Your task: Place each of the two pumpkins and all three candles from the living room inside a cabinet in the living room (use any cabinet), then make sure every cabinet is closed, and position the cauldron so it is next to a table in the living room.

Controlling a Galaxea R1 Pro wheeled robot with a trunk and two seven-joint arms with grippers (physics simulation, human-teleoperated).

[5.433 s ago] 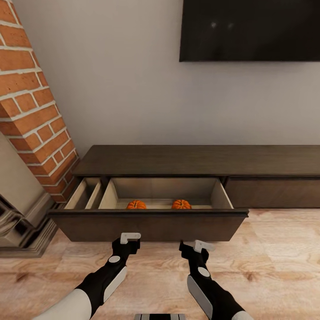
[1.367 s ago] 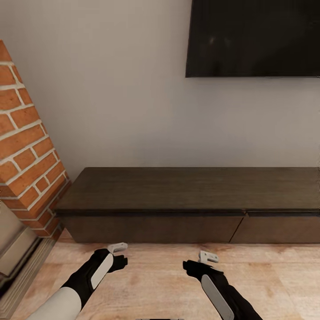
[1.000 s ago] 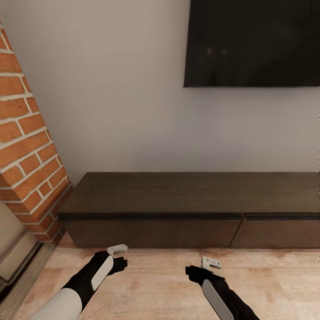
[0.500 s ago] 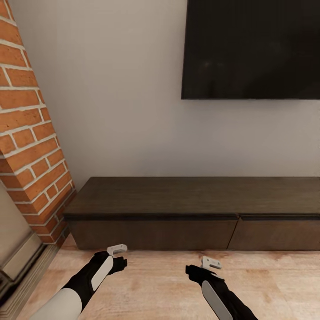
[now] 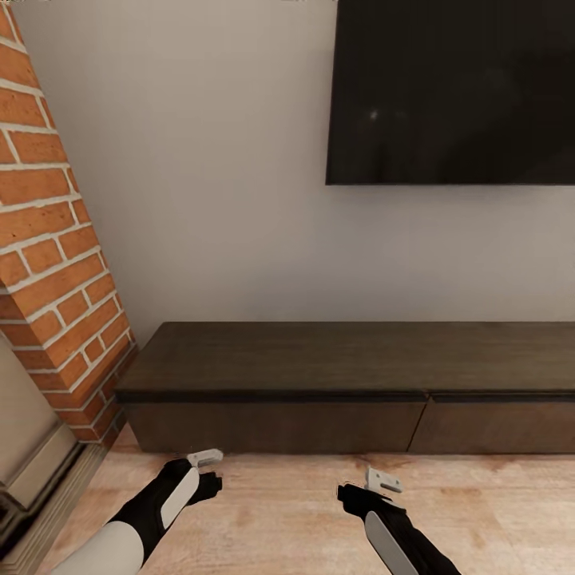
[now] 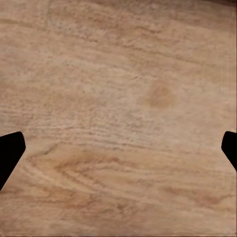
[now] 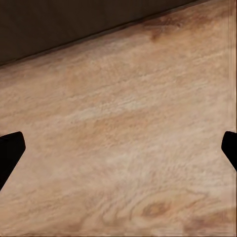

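The long, low dark brown cabinet (image 5: 351,383) runs along the wall in the head view, its flat fronts flush and shut. The pumpkins, the candles and the cauldron are out of view. My left gripper (image 5: 209,471) and right gripper (image 5: 375,489) hover over the wooden floor a short way in front of the cabinet, both pointing down. In the wrist views the left gripper (image 6: 118,148) and the right gripper (image 7: 118,148) are open, fingertips wide apart, with only floor between them. The right wrist view catches the cabinet's dark base (image 7: 74,24).
A black television (image 5: 451,92) hangs on the grey wall above the cabinet. A red brick fireplace column (image 5: 48,239) with a pale stone surround (image 5: 28,447) stands at the left. Light wooden floor (image 5: 279,511) stretches in front.
The drawer that stood open with two pumpkins inside is now shut. The camera has since tilted up and drawn back a little. Both arms have sunk slightly in the picture.
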